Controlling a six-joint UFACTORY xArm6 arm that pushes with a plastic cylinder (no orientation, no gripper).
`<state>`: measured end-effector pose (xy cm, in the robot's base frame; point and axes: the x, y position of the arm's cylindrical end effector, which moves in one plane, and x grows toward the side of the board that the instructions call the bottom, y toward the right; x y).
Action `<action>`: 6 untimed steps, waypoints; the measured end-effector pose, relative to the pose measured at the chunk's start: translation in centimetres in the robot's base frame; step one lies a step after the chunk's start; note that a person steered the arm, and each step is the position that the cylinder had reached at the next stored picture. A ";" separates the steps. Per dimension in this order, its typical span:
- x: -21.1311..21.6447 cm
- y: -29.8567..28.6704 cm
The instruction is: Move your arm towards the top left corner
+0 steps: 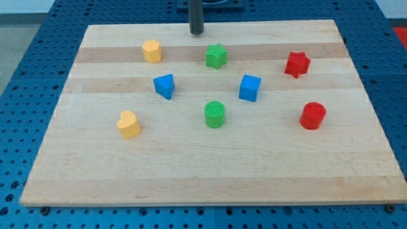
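My tip [196, 32] is at the view's top edge of the wooden board [95, 184], near the middle. It touches no block. The yellow hexagon block [152, 51] lies to its lower left and the green star block [216, 56] to its lower right. The board's top left corner [90, 28] is far to the tip's left.
A blue triangular block [165, 86], a blue cube [250, 88], a green cylinder [215, 114], a yellow heart block [128, 124], a red star block [297, 64] and a red cylinder [313, 116] lie spread over the board. Blue perforated table surrounds it.
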<state>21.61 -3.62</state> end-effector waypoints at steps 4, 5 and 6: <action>-0.1 -15.7; -0.1 -15.7; -0.2 -15.7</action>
